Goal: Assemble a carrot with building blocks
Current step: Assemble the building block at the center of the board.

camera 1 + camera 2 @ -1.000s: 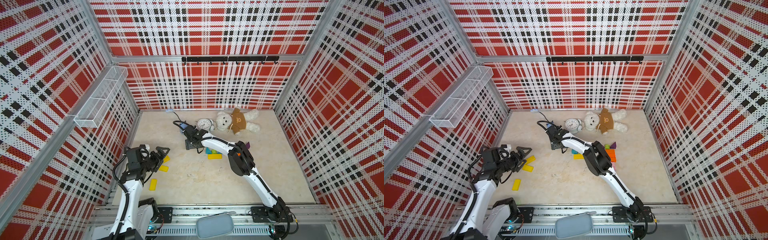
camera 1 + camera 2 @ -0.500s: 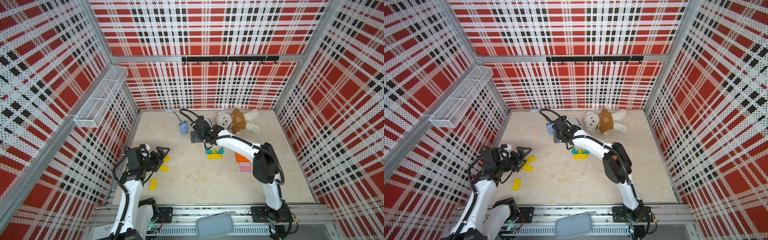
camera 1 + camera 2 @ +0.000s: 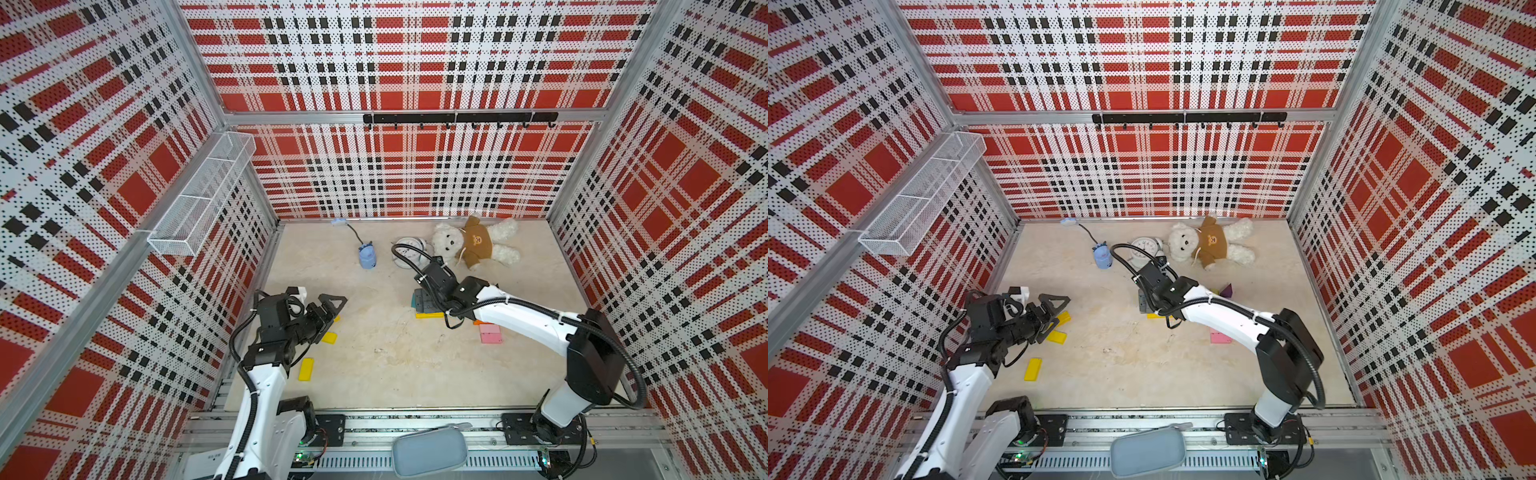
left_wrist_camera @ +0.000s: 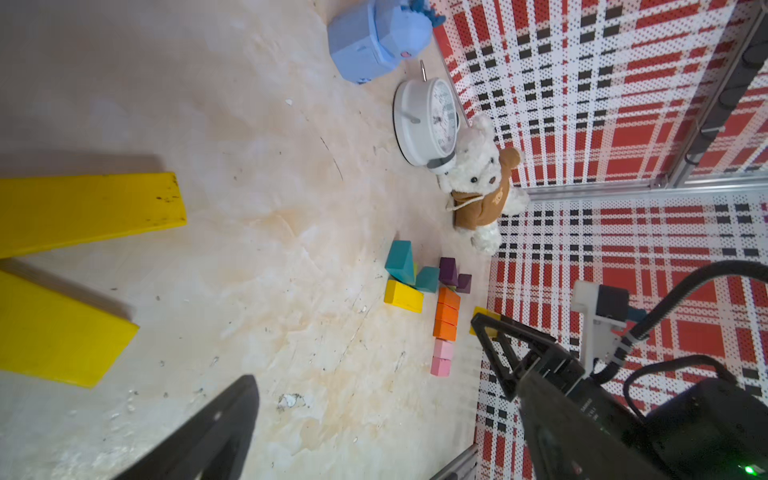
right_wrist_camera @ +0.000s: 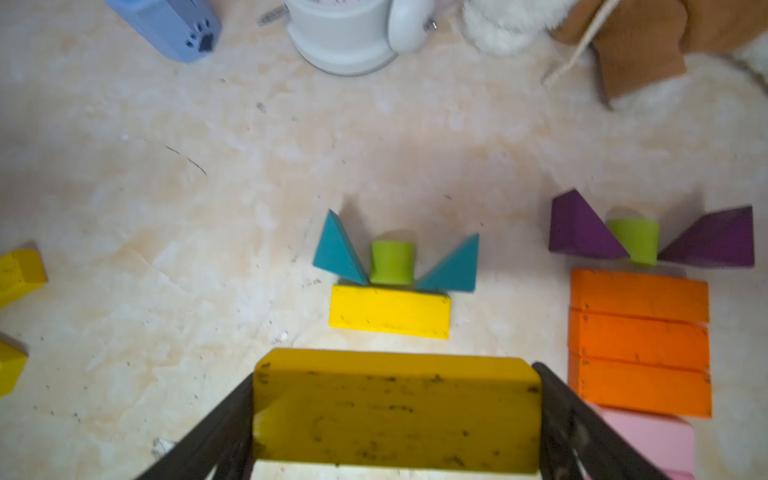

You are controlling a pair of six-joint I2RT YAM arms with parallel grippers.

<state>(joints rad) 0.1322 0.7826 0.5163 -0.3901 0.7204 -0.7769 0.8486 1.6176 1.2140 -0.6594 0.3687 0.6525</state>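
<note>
Clamped on a yellow bar (image 5: pixel 395 419), the right pincer (image 5: pixel 395 374) has one finger on each end of it. In the wrist view the bar sits just beside a second yellow bar lying flat (image 5: pixel 390 311). The held one is clear of the table (image 3: pixel 374 374).

I see the right arm (image 3: pixel 523 320) stretched low and far forward, and the left arm (image 3: pixel 266 386) folded up by the left wall. The left pincer (image 3: pixel 334 309) is spread wide with nothing in it, above three loose yellow bars (image 3: pixel 306 369).

A wire basket (image 3: pixel 199 199) hangs on the left wall, well apart from the blocks. At the back lie a teddy bear (image 3: pixel 476 245) and an alarm clock (image 3: pixel 1144 249).

Three orange bars (image 5: pixel 640 345) are stacked touching, with a pink bar (image 5: pixel 652 440) at one end and purple triangles (image 5: pixel 582 230) flanking a lime stub (image 5: pixel 633 241) at the other. Teal triangles (image 5: pixel 338 253) flank another lime stub (image 5: pixel 391 262) on the flat bar.
</note>
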